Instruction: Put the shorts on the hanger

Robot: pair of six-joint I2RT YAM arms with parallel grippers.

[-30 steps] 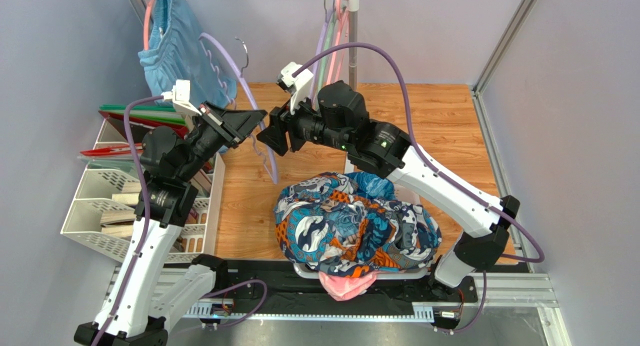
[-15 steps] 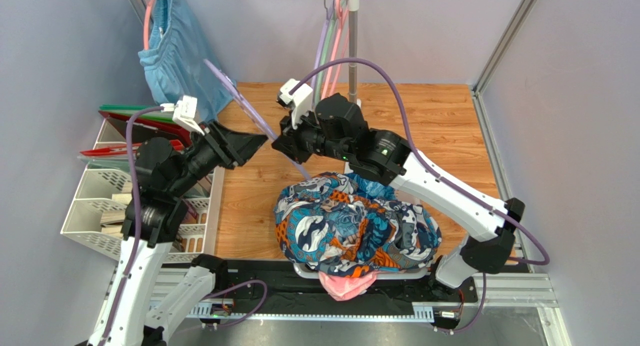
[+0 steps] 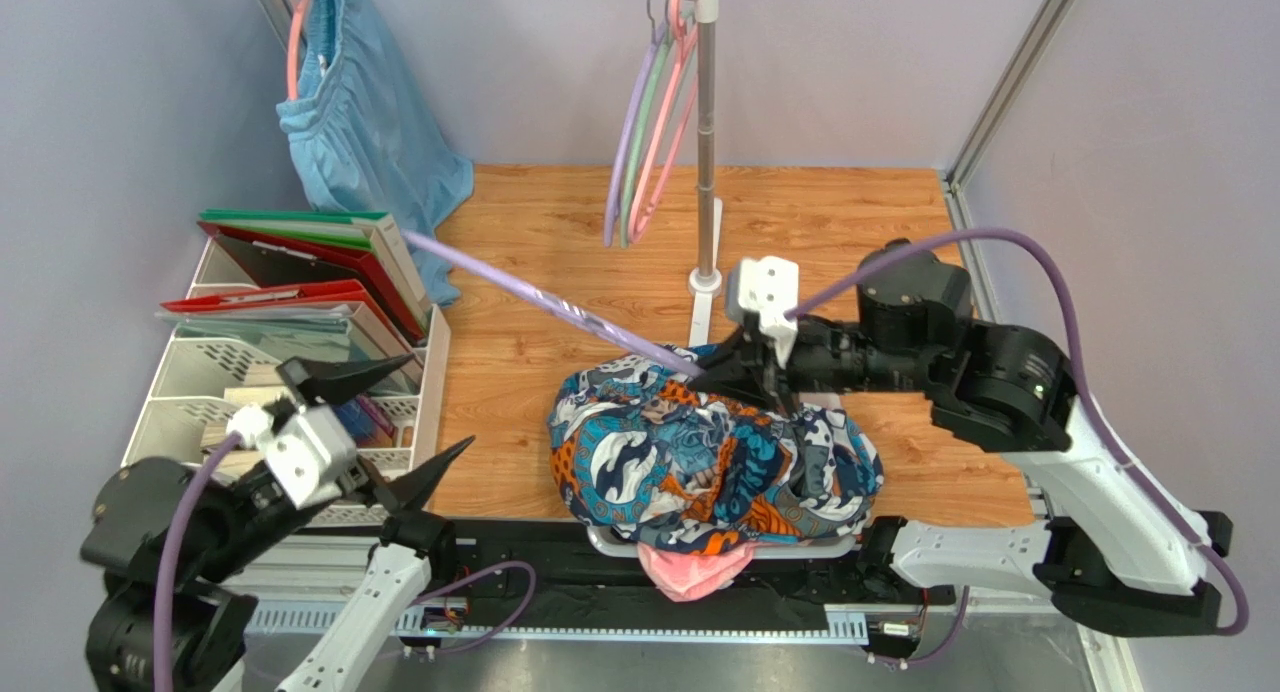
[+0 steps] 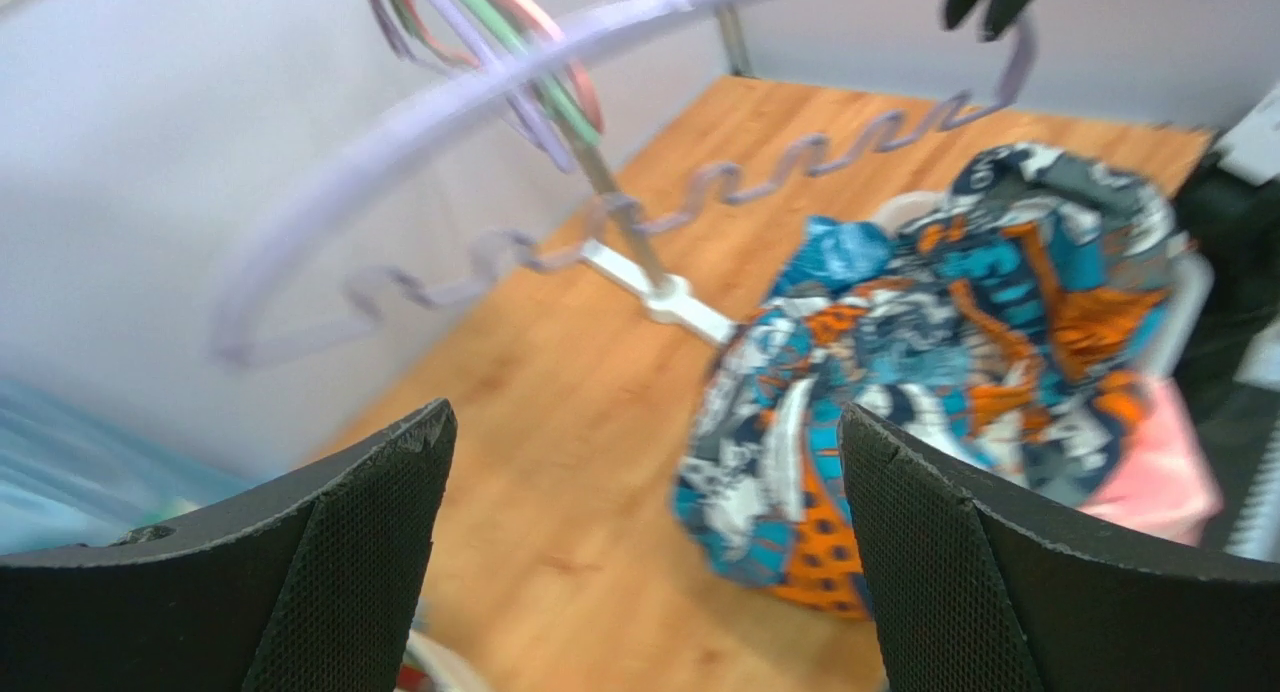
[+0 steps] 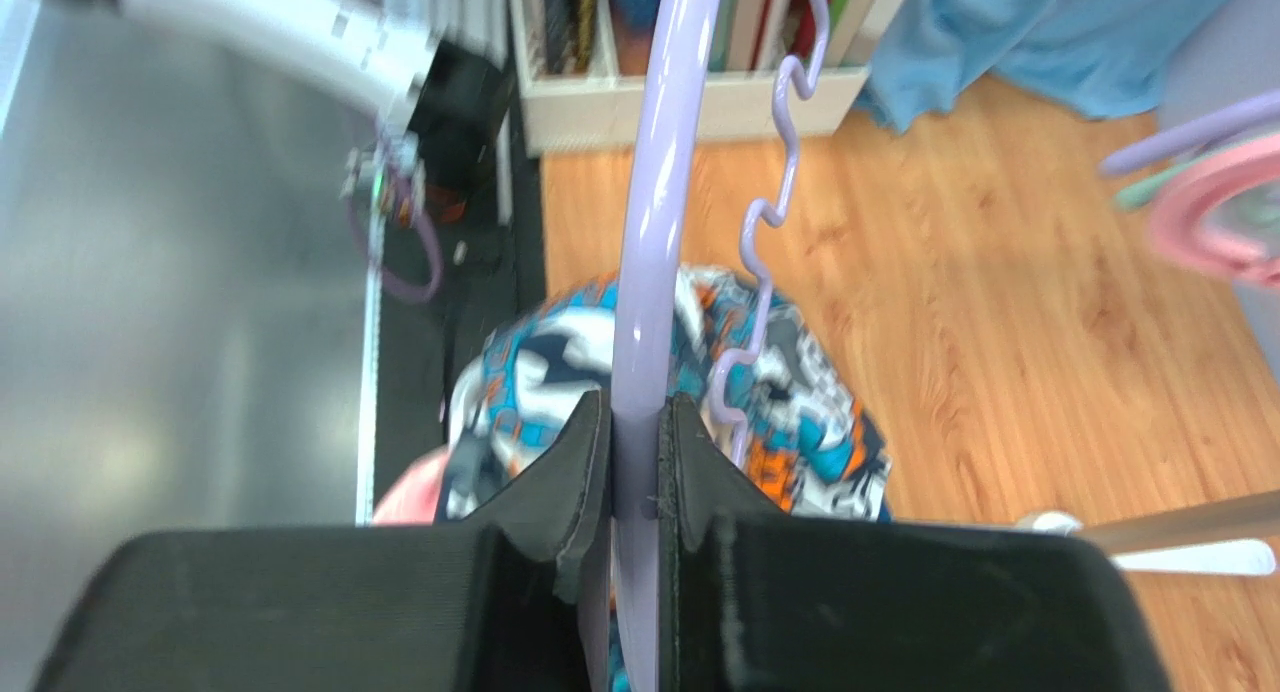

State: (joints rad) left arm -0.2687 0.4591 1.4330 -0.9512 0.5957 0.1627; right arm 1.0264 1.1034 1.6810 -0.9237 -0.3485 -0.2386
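Observation:
The shorts, a heap of orange, teal, navy and white print, lie in a white basket at the near middle of the table. My right gripper is shut on one end of the lavender hanger just above the heap's far edge. The hanger slants up to the left from there. In the right wrist view the jaws pinch the hanger's arm over the shorts. My left gripper hangs open and empty at the near left, apart from the hanger and the shorts.
A metal rack pole stands behind the shorts with pink, green and purple hangers on it. Plain light-blue shorts hang at the back left. A white file rack with folders fills the left side. A pink garment pokes out from under the shorts, over the basket's near rim.
My left gripper let go of the hanger, opened wide and drew back to the near left. The right gripper shut on the hanger and carried it right and nearer, over the shorts.

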